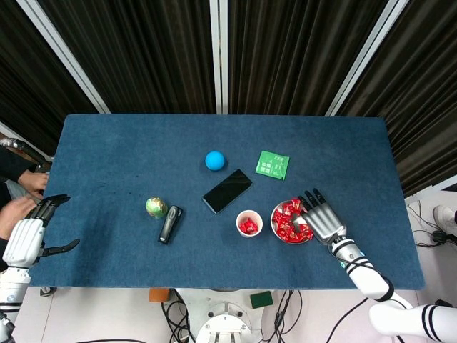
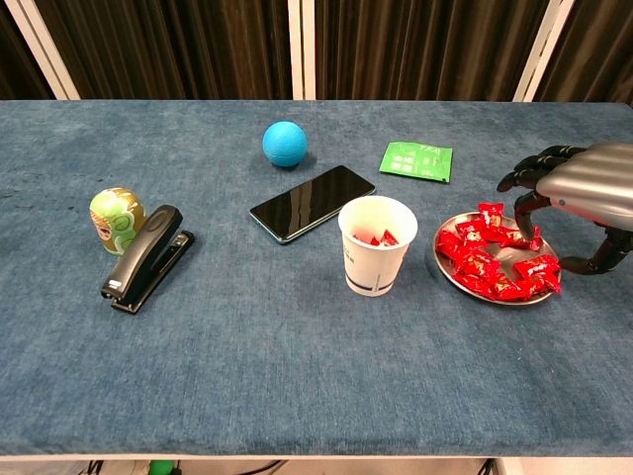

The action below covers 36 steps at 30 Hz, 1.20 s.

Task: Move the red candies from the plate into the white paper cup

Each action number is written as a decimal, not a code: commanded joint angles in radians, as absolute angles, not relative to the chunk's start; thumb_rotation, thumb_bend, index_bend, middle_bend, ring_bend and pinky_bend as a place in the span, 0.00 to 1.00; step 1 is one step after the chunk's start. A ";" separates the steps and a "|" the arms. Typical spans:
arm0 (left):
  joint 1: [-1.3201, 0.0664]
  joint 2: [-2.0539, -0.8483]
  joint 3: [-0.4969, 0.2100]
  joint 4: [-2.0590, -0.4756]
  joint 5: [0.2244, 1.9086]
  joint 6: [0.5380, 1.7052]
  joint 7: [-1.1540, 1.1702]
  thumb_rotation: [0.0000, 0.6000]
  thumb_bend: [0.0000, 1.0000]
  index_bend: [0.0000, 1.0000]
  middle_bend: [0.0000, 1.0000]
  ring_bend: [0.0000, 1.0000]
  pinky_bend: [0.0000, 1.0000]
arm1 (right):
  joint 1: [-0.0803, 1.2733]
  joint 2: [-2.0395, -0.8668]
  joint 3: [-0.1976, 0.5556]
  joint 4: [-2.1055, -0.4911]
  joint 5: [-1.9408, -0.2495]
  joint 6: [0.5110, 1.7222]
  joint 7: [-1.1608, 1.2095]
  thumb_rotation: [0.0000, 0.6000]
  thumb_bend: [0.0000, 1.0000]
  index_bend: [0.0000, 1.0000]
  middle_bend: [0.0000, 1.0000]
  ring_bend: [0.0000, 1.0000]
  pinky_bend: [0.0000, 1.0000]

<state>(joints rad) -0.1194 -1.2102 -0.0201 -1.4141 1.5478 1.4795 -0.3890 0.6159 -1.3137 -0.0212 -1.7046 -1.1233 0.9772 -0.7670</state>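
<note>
Now | red candies (image 2: pixel 492 262) glossy, crinkled | heaped on plate (image 2: pixel 447 269)

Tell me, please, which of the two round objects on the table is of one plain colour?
The blue ball, beyond the black phone, is plain blue. The other one, the egg-shaped object beside the stapler, is patterned green.

A blue ball (image 2: pixel 284 142) sits near the far middle of the blue table (image 2: pixel 247 346). A black phone (image 2: pixel 313 203) lies in front of it. A green packet (image 2: pixel 416 160) lies flat to the right. A black stapler (image 2: pixel 146 257) touches a green egg-shaped object (image 2: pixel 116 219) at left.
</note>
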 commanded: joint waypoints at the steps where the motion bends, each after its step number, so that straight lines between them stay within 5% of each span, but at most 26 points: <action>1: -0.119 -1.211 -0.020 -1.413 1.547 1.478 -0.390 1.00 0.06 0.18 0.16 0.13 0.25 | 0.622 -1.325 -0.025 -1.692 -1.114 0.973 -0.783 1.00 0.30 0.43 0.06 0.00 0.00; 36: -0.118 -1.217 -0.021 -1.392 1.538 1.471 -0.407 1.00 0.06 0.18 0.16 0.13 0.25 | 0.665 -1.411 -0.045 -1.612 -1.045 0.966 -0.857 1.00 0.31 0.52 0.06 0.00 0.00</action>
<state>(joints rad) -0.1181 -1.2171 -0.0207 -1.3920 1.5383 1.4714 -0.4065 0.6652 -1.4103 -0.0453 -1.6118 -1.0450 0.9661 -0.8576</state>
